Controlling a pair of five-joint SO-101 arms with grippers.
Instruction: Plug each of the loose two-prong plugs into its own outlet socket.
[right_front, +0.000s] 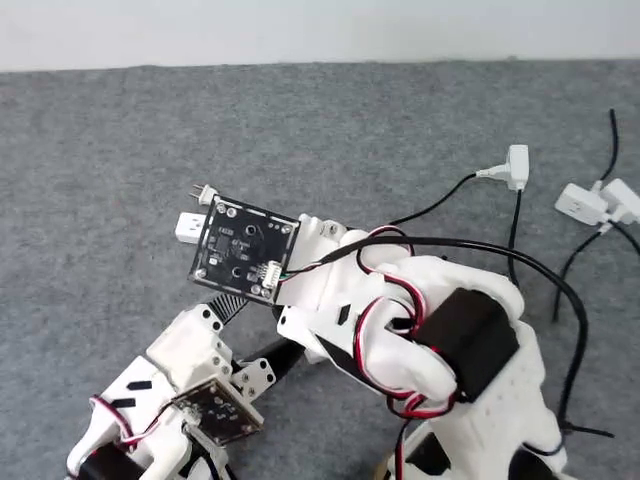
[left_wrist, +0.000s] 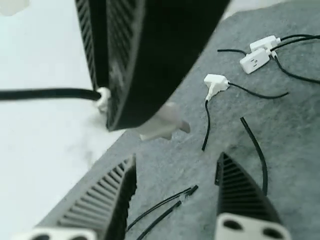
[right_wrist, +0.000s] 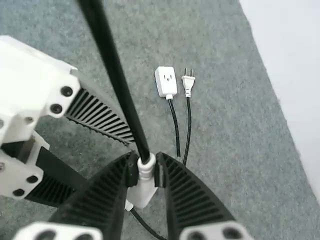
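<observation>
Two grippers, two states. My R gripper is clamped on a white plug. Its body is pinched btwn both fingers, prongs hidden, and its black cable runs up & away from the grip. My L gripper has its fingers partway open w/ nothing btwn them. It sits over the grey carpet, close beside the R one.

Ahead of my R fingers a socket lies face up on the carpet. A loose two-prong plug lies just beside it, apart from it and not inserted, prongs pointing away from me. Both their cords trail back toward my R gripper.

Well apart from those, on the other side of the carpet, a plug sits in a socket, each on its own cord. Near it are two white blocks touching each other: the nearer block shows a socket face; can't tell what the farther block is.

Under my L fingers, two thin cable ends lie side by side.
</observation>
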